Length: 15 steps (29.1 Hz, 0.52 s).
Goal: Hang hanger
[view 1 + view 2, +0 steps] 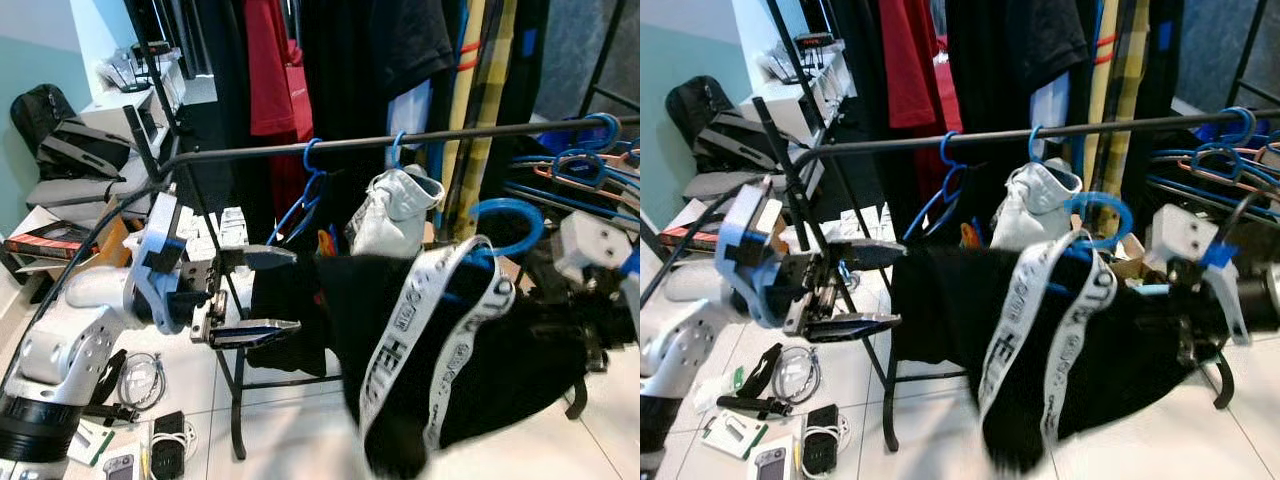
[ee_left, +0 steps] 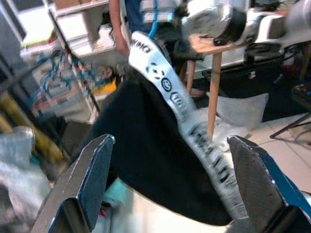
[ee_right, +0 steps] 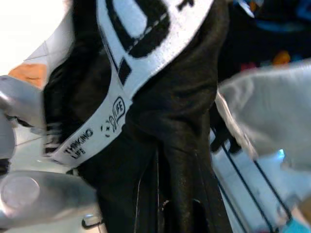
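A blue hanger (image 1: 506,226) carries a black garment (image 1: 470,350) crossed by a white printed strap (image 1: 420,320). It hangs tilted just below and in front of the black rail (image 1: 260,152), with its hook off the rail. My right gripper (image 1: 592,330), partly hidden by the cloth, is shut on the hanger's right end. In the right wrist view, black fabric (image 3: 175,126) sits right at the fingers. My left gripper (image 1: 268,292) stands open at the garment's left edge, one finger above and one below, holding nothing. The left wrist view has the garment (image 2: 150,160) between the open fingers (image 2: 92,179).
A grey-white garment (image 1: 396,212) and a blue hanger (image 1: 308,190) with a black garment hang on the rail. Several blue hangers (image 1: 580,165) crowd its right end, and dark clothes hang behind. The rack's leg (image 1: 236,390), cables (image 1: 140,380) and a phone (image 1: 166,445) are on the floor at left.
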Available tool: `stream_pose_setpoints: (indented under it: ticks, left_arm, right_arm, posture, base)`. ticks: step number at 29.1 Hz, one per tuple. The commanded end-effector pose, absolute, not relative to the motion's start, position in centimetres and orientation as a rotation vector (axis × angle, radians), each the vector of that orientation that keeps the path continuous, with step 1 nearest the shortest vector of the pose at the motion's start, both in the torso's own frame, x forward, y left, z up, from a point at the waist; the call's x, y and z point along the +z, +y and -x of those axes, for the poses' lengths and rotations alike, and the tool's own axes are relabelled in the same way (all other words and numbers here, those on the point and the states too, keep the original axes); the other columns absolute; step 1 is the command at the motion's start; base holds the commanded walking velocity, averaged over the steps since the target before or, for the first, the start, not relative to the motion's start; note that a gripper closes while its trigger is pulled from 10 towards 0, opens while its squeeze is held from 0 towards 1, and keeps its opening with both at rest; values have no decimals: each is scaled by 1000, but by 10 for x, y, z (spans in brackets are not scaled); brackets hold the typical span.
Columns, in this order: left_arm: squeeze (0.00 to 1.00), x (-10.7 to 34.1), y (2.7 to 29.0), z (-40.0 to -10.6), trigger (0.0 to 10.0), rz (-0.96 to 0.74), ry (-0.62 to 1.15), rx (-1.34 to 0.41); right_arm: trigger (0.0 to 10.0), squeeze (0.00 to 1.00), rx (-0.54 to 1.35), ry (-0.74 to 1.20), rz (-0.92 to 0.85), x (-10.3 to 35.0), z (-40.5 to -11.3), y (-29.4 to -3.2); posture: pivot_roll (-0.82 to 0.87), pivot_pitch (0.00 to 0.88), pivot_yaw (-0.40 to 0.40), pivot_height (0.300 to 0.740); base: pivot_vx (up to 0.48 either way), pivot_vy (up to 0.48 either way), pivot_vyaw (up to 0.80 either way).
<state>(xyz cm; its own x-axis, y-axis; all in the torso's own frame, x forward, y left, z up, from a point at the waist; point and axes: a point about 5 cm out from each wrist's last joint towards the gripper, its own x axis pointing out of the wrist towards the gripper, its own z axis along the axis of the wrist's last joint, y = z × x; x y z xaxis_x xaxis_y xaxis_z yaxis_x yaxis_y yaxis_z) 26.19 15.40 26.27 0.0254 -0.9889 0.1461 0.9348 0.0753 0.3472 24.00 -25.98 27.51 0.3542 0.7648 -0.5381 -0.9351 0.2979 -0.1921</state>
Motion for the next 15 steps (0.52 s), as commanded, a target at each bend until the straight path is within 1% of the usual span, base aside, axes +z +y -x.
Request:
stream_pose_setpoints:
  ticks: [1, 3, 6, 11, 13, 14, 15]
  left_arm:
    - [0, 271, 160, -258, 10000, -205, -385, -1508]
    - [0, 279, 160, -256, 10000, -228, -401, -1514]
    - [0, 295, 160, -254, 10000, -261, -412, -1538]
    - [0, 300, 158, -252, 10000, -256, -404, -1553]
    - [0, 302, 155, -251, 10000, -240, -401, -1573]
    - [0, 303, 149, -249, 10000, -199, -370, -1601]
    - [0, 303, 149, -249, 10000, -199, -370, -1601]
  right_arm:
    - [10000, 0, 1208, 366, 515, 276, -238, -258]
    - [10000, 0, 1237, 385, 518, 275, -237, -258]
    - [10000, 0, 1347, 460, 555, 265, -238, -248]
    - [10000, 0, 1389, 478, 572, 262, -240, -242]
    - [10000, 0, 1398, 478, 586, 261, -244, -239]
    - [10000, 0, 1408, 467, 607, 260, -252, -234]
    - [10000, 0, 1408, 467, 607, 260, -252, -234]
  posture:
    - [-119, 0, 53, 740]
    - [-120, 0, 53, 740]
    - [-114, 0, 56, 740]
    - [-111, 0, 57, 740]
    - [-106, 0, 58, 740]
    - [-101, 0, 60, 740]
    - [-101, 0, 60, 740]
  base:
    - [0, 0, 0]
    - [0, 0, 0]
    - [0, 0, 0]
    - [0, 0, 0]
    - [0, 0, 0]
    - [0, 0, 0]
    - [0, 0, 0]
